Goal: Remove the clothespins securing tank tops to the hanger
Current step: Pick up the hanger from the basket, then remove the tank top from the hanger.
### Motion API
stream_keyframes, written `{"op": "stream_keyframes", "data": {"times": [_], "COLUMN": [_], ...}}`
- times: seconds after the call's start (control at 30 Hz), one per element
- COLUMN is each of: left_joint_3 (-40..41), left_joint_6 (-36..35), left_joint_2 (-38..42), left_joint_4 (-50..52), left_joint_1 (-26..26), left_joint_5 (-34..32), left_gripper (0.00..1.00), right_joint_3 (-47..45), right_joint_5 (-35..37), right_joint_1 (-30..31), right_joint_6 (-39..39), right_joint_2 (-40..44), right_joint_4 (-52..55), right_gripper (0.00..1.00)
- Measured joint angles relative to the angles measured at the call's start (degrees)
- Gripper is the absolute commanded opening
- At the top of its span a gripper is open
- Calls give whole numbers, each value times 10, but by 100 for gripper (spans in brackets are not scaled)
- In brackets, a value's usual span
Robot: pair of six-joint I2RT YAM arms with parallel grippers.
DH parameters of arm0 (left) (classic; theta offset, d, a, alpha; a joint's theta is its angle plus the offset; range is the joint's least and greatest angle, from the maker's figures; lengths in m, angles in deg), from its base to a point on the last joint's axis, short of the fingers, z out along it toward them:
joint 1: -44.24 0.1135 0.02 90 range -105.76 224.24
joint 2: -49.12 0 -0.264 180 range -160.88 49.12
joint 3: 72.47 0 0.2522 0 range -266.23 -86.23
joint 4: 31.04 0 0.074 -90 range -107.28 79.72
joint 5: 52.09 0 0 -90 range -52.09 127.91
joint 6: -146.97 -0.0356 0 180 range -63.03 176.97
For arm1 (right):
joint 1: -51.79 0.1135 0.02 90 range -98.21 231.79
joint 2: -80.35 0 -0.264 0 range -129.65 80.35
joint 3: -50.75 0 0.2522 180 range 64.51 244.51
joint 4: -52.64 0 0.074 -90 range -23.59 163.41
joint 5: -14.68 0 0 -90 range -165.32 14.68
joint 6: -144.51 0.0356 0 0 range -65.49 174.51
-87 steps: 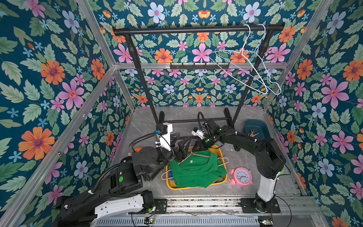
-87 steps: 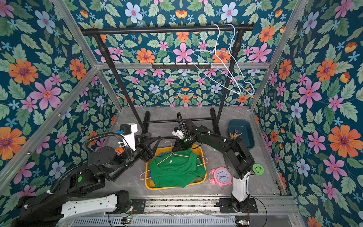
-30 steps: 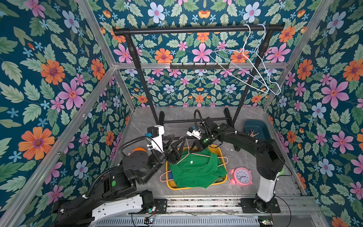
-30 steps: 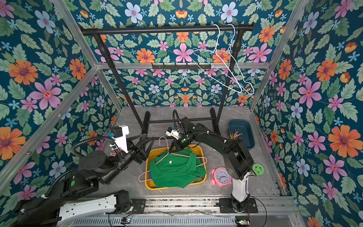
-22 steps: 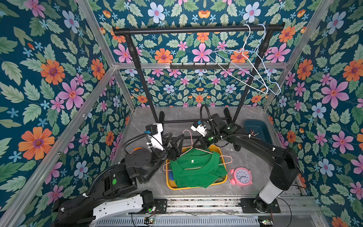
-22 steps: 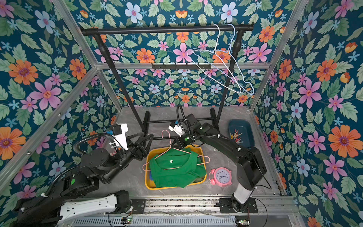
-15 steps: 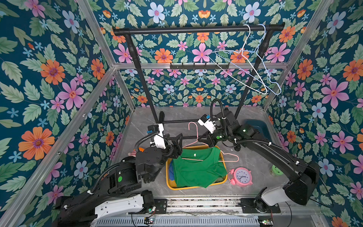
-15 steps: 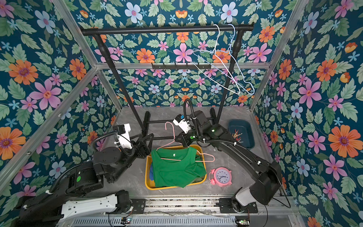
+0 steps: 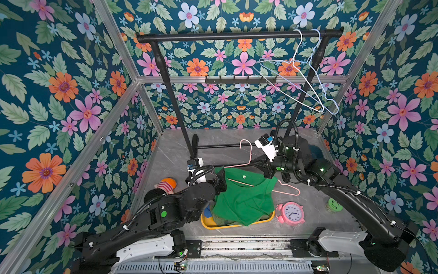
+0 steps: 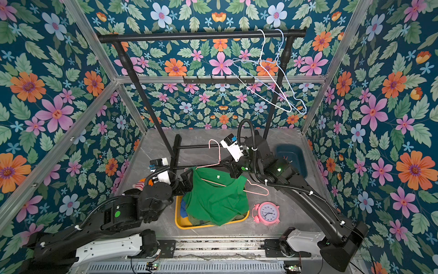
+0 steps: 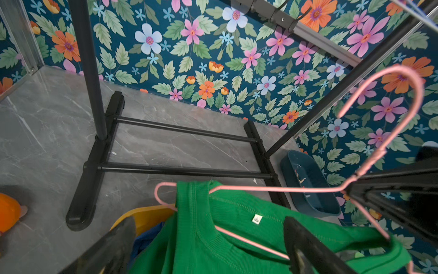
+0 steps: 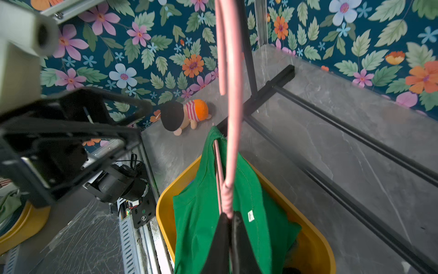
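Hanging from the right gripper [image 12: 228, 220], the pink hanger [image 9: 249, 154] stood in the middle of both top views, above the yellow basket [image 9: 227, 226]. The two fingers of this gripper were pressed together on the twisted neck of the hanger, just under the hook, so this arm was occupied with carrying. The green tank top [image 9: 244, 199] hung on the hanger, and its lower part lay in the basket.

In a top view, the long axis of the hanger ran from centre-left to lower right, and its left end pointed toward the left gripper [image 11: 208, 221]. This gripper was released, with its fingers wide apart and holding nothing. In the left wrist view the strap [image 11: 187, 208] of the top, passing over the rounded end of the hanger, appeared in the lower centre. It was between the two dark fingers and nearer to the finger at lower left. The left arm was therefore the nearer one to that end. The other end of the hanger lay at the lower right, on the side of the right arm.

No clothespin could be made out on the strap or on the wire in any view. If one sat there, the left fingers would probably need to advance onto the strap, across the wire. Some small coloured pieces lay in the dark blue bin [image 11: 315, 204], too small to name.
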Motion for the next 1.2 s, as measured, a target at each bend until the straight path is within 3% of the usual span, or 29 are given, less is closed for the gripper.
{"op": "stream_keyframes", "data": {"times": [0.27, 0.53, 0.83, 1.0, 1.2], "left_joint_3": [25, 36, 30, 10, -2], "left_joint_6": [37, 57, 43, 33, 34], "left_joint_2": [-14, -22, -48, -73, -77], "left_joint_4": [-24, -44, -73, -73, -54], "left_joint_1": [0, 0, 0, 0, 0], "left_joint_5": [5, -11, -13, -9, -12], "left_gripper": [99, 99, 94, 81, 39], "right_joint_3": [-2, 3, -3, -2, 1], "right_joint_5": [7, -33, -55, -63, -66], "right_joint_1": [0, 1, 1, 1, 1], "right_joint_6": [-8, -12, -21, -25, -25], "right_joint_2": [33, 59, 72, 80, 89], "right_joint_4": [-3, -3, -3, -3, -3], "right_gripper": [0, 0, 0, 0, 0]}}
